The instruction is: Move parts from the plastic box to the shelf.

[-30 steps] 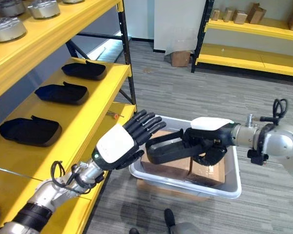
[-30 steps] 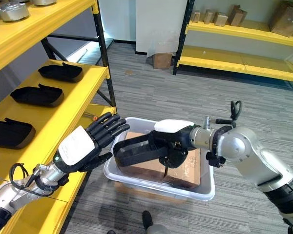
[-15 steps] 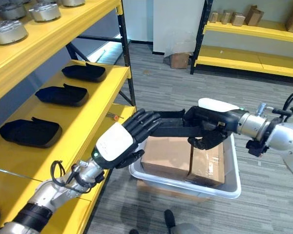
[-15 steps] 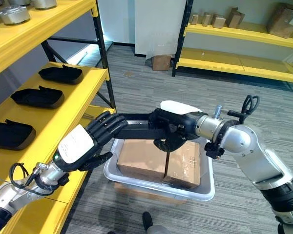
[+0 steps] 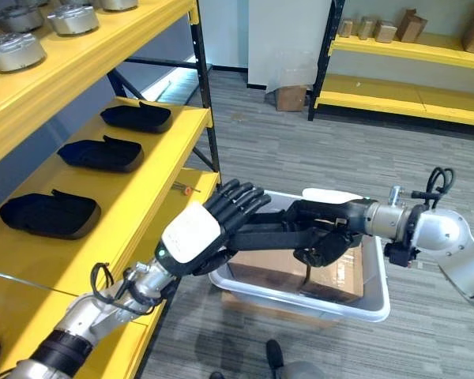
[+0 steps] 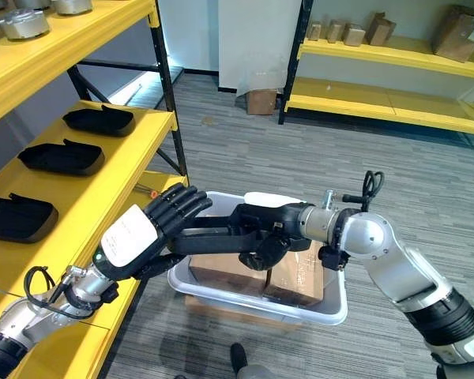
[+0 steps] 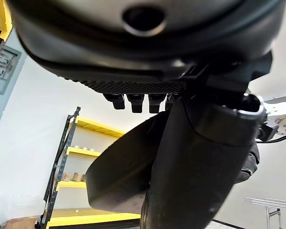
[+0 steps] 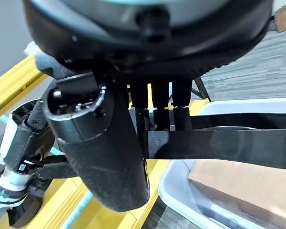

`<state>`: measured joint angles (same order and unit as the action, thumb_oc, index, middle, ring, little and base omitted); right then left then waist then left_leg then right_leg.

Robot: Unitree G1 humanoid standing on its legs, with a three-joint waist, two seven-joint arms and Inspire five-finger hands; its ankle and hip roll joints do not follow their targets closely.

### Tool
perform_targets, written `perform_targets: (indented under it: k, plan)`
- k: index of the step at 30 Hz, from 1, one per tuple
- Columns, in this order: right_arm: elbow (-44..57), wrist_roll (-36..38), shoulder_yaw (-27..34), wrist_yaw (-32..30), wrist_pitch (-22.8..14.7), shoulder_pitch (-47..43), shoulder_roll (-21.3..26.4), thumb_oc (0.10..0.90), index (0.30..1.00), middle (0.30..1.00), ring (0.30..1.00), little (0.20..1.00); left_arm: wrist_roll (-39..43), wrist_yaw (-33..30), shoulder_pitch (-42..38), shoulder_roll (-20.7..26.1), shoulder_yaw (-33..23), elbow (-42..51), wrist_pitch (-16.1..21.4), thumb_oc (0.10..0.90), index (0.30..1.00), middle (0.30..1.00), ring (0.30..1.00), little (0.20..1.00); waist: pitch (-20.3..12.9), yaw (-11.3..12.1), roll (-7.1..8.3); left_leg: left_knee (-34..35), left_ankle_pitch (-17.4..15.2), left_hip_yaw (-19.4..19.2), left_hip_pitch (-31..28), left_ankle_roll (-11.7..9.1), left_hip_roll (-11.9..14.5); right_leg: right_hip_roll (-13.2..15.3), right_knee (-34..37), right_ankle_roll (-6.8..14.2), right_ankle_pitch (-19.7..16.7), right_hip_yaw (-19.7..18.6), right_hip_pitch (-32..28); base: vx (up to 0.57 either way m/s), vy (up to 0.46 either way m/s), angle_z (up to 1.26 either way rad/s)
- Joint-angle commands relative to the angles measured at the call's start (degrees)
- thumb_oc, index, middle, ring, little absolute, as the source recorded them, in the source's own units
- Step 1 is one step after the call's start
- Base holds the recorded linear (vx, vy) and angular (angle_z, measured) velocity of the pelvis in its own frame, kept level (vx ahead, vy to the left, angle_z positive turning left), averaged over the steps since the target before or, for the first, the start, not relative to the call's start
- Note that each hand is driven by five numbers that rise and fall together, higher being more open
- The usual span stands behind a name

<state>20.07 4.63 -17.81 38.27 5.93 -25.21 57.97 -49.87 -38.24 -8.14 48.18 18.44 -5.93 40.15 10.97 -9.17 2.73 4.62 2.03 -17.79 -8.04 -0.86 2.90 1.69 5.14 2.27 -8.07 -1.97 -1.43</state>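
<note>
Right hand (image 5: 325, 229) is clenched around 1 end of a long black part (image 5: 272, 233), fingers curled over it and thumb underneath, holding it roughly level above the white plastic box (image 5: 377, 296). The right arm reaches in from the right, forearm near horizontal, wrist pointing toward the yellow shelf (image 5: 154, 170).

Left hand (image 5: 209, 230) is at the other end of the black part, by the box's shelf-side rim. Its fingers are straight and spread and lie over the part, white back of the hand facing up; the left wrist view shows the part's dark shell beyond the thumb, with a gap to the palm, nothing curled round it. The left forearm comes up from lower left, along the shelf edge.

The box holds 2 cardboard boxes (image 5: 296, 272) side by side, directly under the held part.

3 similar black parts (image 5: 99, 151) already sit in a row on the middle shelf level. Round grey metal parts (image 5: 16, 49) are on the level above.
</note>
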Motion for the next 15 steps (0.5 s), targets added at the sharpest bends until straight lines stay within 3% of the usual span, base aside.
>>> perform_targets:
  k: [1,6,15]
  plan:
    - [2.8,1.6,1.4,-1.5,-9.3,-8.2,0.7,0.400,0.300,0.300,0.300,0.300,4.6,-4.3,-5.9,0.1,0.4,1.4,0.6,0.900,1.000,1.000,1.000,1.000,-5.0,1.3,1.80,0.4,-5.4,3.7,-1.4,-0.7,1.7,2.4,-0.1,5.4,4.4,1.4,-2.4,0.00,0.000,0.00]
    - [3.7,-1.8,0.6,-2.8,-15.8,-9.1,3.8,0.400,0.300,0.300,0.300,0.300,4.6,-4.3,-5.8,0.2,0.7,1.5,0.3,0.900,1.000,1.000,1.000,1.000,-5.2,1.4,2.00,0.4,-5.5,3.8,-1.4,-0.7,1.8,2.4,-0.1,5.4,4.5,1.5,-2.5,0.00,0.000,0.00]
    - [4.8,-0.9,3.1,-8.5,-22.5,-8.5,7.7,0.400,0.300,0.300,0.300,0.300,4.9,-4.3,-4.9,0.6,-0.5,1.3,1.1,0.900,1.000,1.000,1.000,1.000,-5.3,1.4,2.19,0.4,-5.6,3.8,-1.3,-0.8,2.0,2.3,-0.1,5.5,4.5,1.5,-2.4,0.00,0.000,0.00]
